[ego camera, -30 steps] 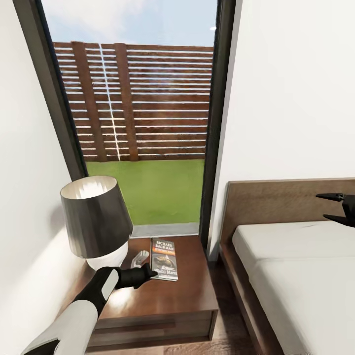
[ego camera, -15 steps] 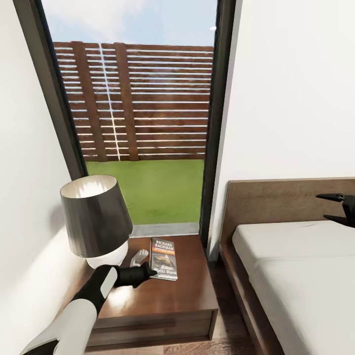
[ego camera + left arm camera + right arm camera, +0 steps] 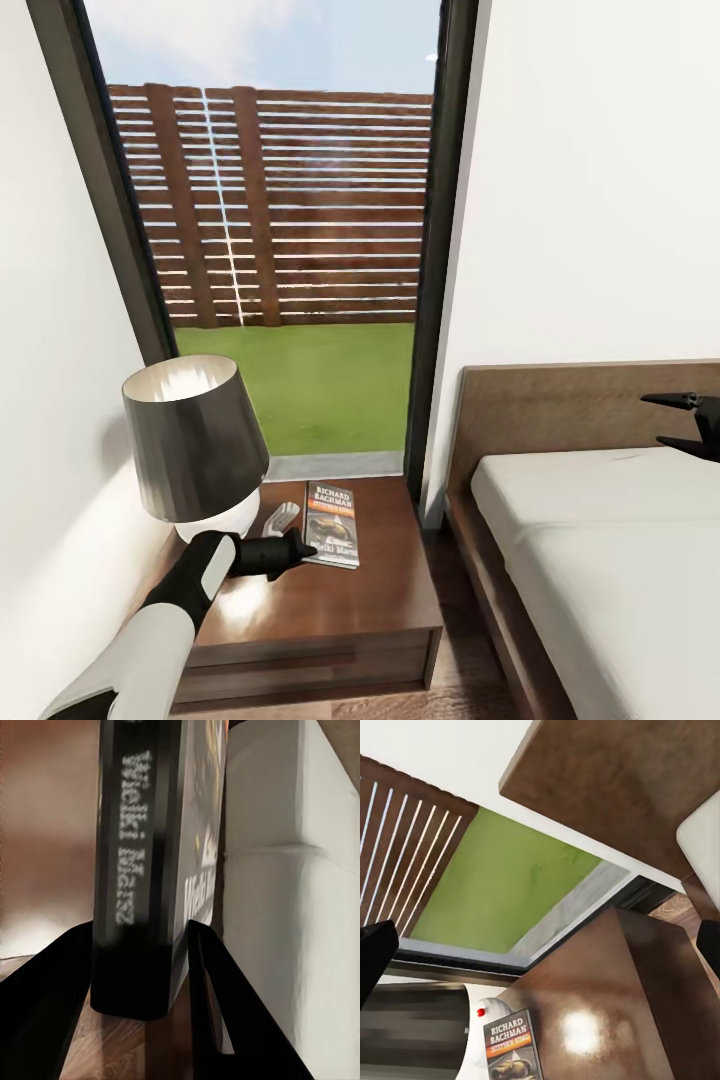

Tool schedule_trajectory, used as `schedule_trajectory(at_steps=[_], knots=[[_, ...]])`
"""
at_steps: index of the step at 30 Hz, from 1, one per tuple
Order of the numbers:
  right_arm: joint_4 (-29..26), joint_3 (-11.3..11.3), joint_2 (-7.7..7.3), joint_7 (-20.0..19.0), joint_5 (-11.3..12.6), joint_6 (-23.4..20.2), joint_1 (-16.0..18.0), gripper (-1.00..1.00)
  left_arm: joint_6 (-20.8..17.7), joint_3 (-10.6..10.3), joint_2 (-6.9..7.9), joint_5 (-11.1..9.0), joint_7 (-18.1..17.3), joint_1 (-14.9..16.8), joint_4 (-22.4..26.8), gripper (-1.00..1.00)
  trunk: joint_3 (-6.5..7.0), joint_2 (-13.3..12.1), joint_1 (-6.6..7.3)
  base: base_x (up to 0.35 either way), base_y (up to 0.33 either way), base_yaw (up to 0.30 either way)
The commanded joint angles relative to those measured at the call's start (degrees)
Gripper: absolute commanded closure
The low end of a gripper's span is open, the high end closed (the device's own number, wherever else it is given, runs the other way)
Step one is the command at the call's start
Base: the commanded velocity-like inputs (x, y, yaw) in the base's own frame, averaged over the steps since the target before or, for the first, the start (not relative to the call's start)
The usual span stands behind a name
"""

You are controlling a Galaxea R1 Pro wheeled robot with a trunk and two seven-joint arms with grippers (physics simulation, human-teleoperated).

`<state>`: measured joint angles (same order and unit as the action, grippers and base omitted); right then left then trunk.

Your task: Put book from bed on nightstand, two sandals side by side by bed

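Note:
The book (image 3: 332,523) is held in my left gripper, just above the left nightstand (image 3: 340,605), cover up, beside the bed (image 3: 600,540). My left gripper (image 3: 308,549) is at the book's near corner. In the left wrist view the book's spine (image 3: 139,870) sits between the two dark fingers (image 3: 217,1020), which touch it on both sides, so the gripper is shut on it. Over the mattress, near the headboard, my right gripper (image 3: 688,421) hangs open and holds nothing. The right wrist view takes in the book (image 3: 514,1054) and the nightstand top (image 3: 615,1020). The sandals are out of view.
A lamp (image 3: 195,440) with a dark shade stands at the nightstand's back left, close to my left arm. A small pale object (image 3: 282,518) lies between lamp and book. A tall window (image 3: 290,250) is behind the nightstand; white walls close both sides.
My left forearm has shifted slightly toward the lamp, and the gripper tip has edged back a little at the book's corner. The book has shifted slightly with my left gripper; the right gripper has stayed put.

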<state>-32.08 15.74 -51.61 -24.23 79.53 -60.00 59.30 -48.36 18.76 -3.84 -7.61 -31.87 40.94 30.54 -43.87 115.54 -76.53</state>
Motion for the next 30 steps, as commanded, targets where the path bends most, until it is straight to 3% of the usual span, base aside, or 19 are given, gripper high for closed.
schedule_trajectory(at_steps=[1, 19, 30], knots=[[0.08, 0.34, -0.07, -0.56, -0.25, 0.0, 0.11, -1.0, -0.41, 0.4, -0.08, -0.02, -0.05, 0.06, 0.05, 1.0, -0.06, 0.03, 0.01, 0.0, 0.0, 0.0], [0.07, 0.26, -0.15, -0.56, -0.24, 0.0, 0.11, -1.0, -0.52, 0.4, -0.37, -0.26, 3.72, 0.08, 0.13, 1.0, -0.06, 0.03, 0.01, 0.0, 0.0, 0.0], [-0.09, 0.26, -0.17, -0.56, -0.12, 0.0, 0.11, -1.0, -0.51, 0.4, -0.37, -0.32, 4.0, 0.1, 0.13, 1.0, -2.04, 4.44, -2.41, 0.0, 0.0, 0.0]])
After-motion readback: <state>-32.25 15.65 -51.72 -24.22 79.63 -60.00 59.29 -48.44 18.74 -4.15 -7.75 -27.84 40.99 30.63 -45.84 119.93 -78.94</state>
